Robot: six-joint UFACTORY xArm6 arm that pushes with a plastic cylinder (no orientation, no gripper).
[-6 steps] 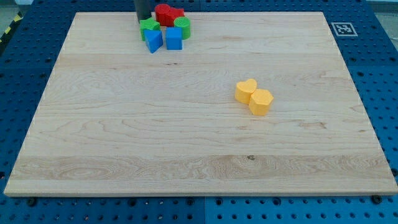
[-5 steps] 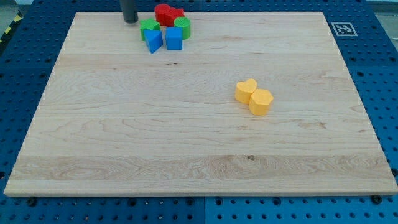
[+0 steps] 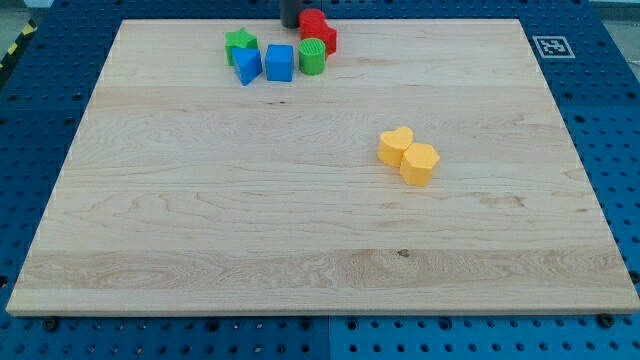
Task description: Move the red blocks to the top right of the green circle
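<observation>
Two red blocks sit pressed together at the view's top edge of the wooden board. They lie just above and slightly right of the green circle, touching it. My tip is right against the left side of the red blocks, above the green circle and to its left. The rod's upper part is cut off by the view's top.
A green star-like block and two blue blocks lie left of the green circle. A yellow heart and a yellow hexagon touch each other right of the board's middle.
My tip went from left of the cluster to the view's right along the top edge. The red blocks and the green circle shifted right, away from the green star.
</observation>
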